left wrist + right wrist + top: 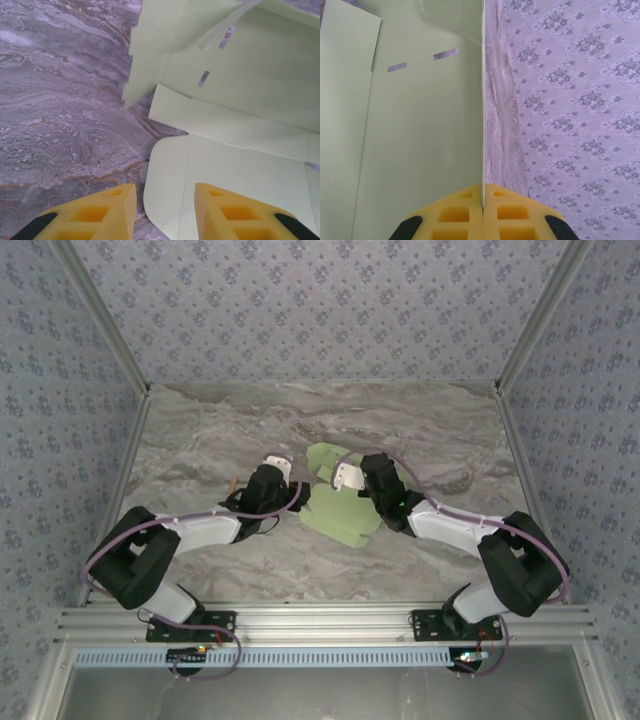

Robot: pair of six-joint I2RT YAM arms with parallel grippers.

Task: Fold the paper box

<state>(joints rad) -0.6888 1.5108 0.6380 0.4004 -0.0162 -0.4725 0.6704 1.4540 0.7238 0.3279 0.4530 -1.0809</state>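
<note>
One paper box [338,512]: thin matte pale-green card, rounded flap. Right gripper [482,189] pinches panel edge; left gripper [165,190] half-open at flap.

You will find the left gripper [165,196] with its yellow jaws apart, one over the marble table [65,110], the other over a rounded flap [225,160] of the paper box [250,90]. Beyond that flap, slotted panels stand partly raised.

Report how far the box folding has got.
Little is done: the paper box is mostly an open sheet, with some panels raised. In hand: the right tool is shut on one panel's edge; the left tool stands open over a rounded flap. Left: folding up the remaining flaps and closing the box.
</note>
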